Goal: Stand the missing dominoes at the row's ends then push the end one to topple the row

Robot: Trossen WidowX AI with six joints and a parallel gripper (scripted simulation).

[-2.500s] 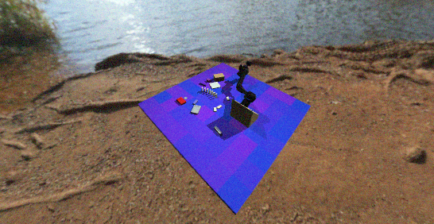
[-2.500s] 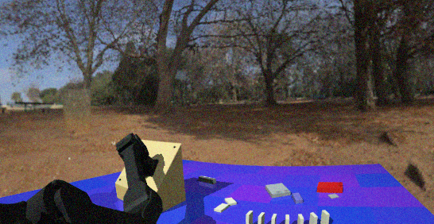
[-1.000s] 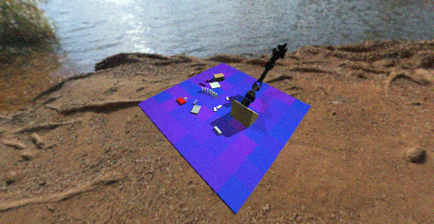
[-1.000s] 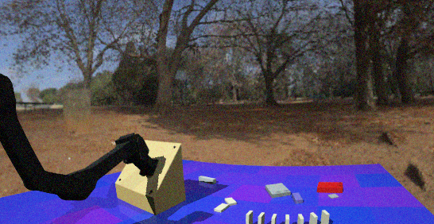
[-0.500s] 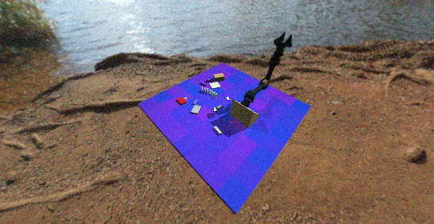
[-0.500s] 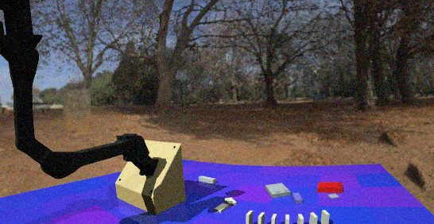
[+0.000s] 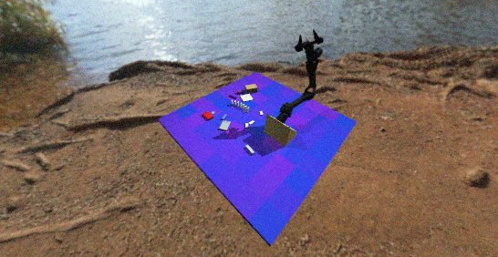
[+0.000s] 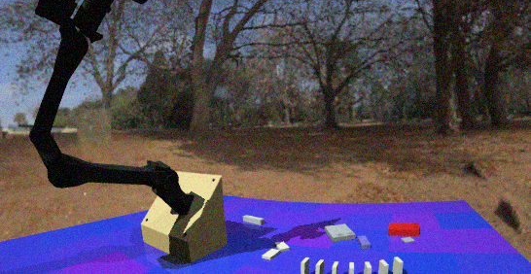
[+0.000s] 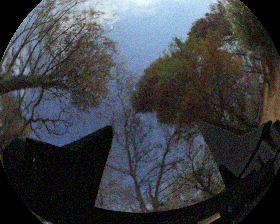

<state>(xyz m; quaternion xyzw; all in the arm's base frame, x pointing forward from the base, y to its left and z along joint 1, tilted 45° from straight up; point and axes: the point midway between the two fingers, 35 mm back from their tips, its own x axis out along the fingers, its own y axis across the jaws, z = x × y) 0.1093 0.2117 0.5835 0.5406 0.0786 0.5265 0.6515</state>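
Observation:
Several pale dominoes (image 7: pixel 239 106) (image 8: pixel 351 268) stand upright in a spaced row; the bottom edge of the exterior view cuts off their feet. Two small cream pieces, one (image 7: pixel 246 125) (image 8: pixel 270 254) and another (image 7: pixel 252 122) (image 8: pixel 282 247), lie close together between the row and the arm's base. Another small white piece (image 7: pixel 261 113) lies near one end of the row. My gripper (image 7: pixel 307 35) (image 9: pixel 158 127) is open and empty, raised high above the mat and pointing upward, far from the row. The exterior view cuts it off at the top.
The arm's yellowish base block (image 7: pixel 279 131) (image 8: pixel 211 218) stands on the mat. A white bar (image 7: pixel 249 149) (image 8: pixel 253 220), a grey slab (image 7: pixel 224 125) (image 8: pixel 339 232), a lavender block (image 7: pixel 223 117) (image 8: pixel 364 241) and a red block (image 7: pixel 207 115) (image 8: pixel 404 228) lie around. A white slab (image 7: pixel 246 97) and tan box (image 7: pixel 251 87) are beyond the row.

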